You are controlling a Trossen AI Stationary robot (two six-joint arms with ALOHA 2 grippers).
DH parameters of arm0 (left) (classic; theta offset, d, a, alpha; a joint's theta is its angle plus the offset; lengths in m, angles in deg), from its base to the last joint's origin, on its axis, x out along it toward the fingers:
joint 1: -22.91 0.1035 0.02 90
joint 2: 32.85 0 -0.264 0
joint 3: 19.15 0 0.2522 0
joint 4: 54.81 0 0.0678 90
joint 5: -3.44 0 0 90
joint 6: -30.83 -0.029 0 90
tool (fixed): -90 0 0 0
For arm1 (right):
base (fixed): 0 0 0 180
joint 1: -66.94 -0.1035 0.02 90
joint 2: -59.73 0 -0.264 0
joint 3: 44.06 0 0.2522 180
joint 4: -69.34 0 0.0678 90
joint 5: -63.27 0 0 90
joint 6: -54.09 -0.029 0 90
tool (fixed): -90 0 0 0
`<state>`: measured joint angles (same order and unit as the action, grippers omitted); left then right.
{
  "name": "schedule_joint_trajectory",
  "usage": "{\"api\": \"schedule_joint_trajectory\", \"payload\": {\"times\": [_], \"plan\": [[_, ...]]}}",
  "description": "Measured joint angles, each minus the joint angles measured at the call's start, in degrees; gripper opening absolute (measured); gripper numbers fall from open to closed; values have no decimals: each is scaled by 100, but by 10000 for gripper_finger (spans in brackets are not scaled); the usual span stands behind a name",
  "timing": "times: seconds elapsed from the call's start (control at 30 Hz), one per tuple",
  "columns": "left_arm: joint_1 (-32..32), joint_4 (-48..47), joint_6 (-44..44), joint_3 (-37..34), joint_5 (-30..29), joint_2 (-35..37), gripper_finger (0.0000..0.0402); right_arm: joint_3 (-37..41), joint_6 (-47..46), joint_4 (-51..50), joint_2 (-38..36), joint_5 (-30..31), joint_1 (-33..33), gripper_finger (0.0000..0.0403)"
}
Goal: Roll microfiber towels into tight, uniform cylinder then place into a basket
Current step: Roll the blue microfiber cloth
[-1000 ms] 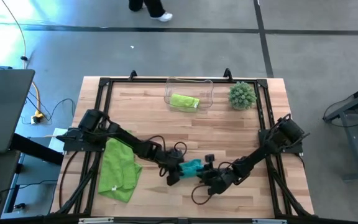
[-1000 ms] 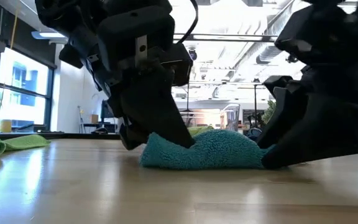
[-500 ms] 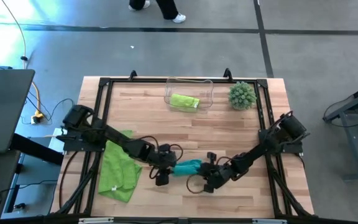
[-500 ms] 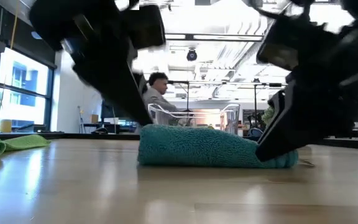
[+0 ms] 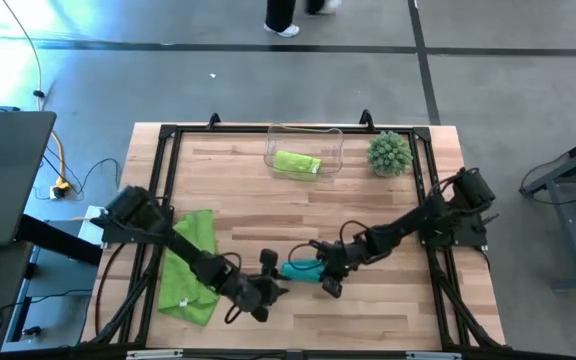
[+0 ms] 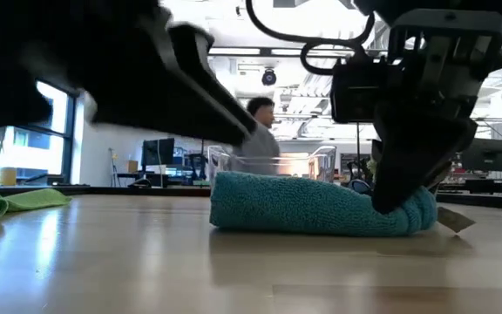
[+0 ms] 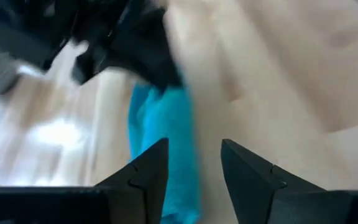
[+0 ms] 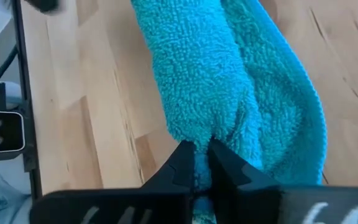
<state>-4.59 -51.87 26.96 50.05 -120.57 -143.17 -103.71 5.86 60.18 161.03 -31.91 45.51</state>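
Observation:
The teal microfiber towel [image 5: 300, 268] lies loosely rolled on the table near the front middle. My right gripper [image 8: 202, 163] is shut on its right end. My left gripper [image 7: 194, 165] stands open just off the roll's left end, toward the near edge, with the roll [image 7: 160, 130] ahead of its fingers. A lime green towel [image 5: 190, 265] lies flat at the near left. The clear basket [image 5: 328, 135] at the far middle holds a rolled lime green towel [image 5: 296, 162]. My right gripper pinches a bunched fold of the teal towel [image 8: 219, 134] at the roll's right end [image 6: 412, 214] between its two fingers. The fingers slant down onto it from above and from the table's right. The roll lies along the table on its side, resting on the wood.
A round spiky green plant ball [image 5: 389, 152] stands at the far right beside the basket. A black frame [image 5: 168, 135] runs round the table's edges. A person [image 6: 260, 131] shows in the room behind the basket.
My left gripper has let go of the teal towel's left end, rolled about, and drawn back toward the table's near left. My right gripper has rolled in place over the towel's right end. The towel, humped before, now lies longer and flatter.

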Motion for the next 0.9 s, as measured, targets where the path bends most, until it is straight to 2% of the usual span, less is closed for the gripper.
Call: {"api": "schedule_joint_trajectory", "payload": {"times": [0.1,0.17,0.4,0.5,0.6,0.7,0.8,0.9], "plan": [[88,29,-3,-9,-376,-272,145,0,0,1,0,-73,54,9],[186,54,196,-9,-340,-390,153,0,-16,4,0,-103,73,9],[510,4,942,2,294,-618,188,-9,-129,-64,0,-122,81,10],[660,16,1526,7,859,-614,185,-9,-52,-66,0,-131,81,13],[822,7,2128,17,1527,-584,160,-9,250,-69,0,-134,81,27],[947,5,2561,26,2000,-578,121,-9,501,-104,-35,-135,79,59],[1019,-1,2880,27,2381,-582,80,-9,704,-244,-130,-149,79,97],[1090,-107,3200,35,2677,-584,43,-9,958,-513,-288,-427,88,128]]}}
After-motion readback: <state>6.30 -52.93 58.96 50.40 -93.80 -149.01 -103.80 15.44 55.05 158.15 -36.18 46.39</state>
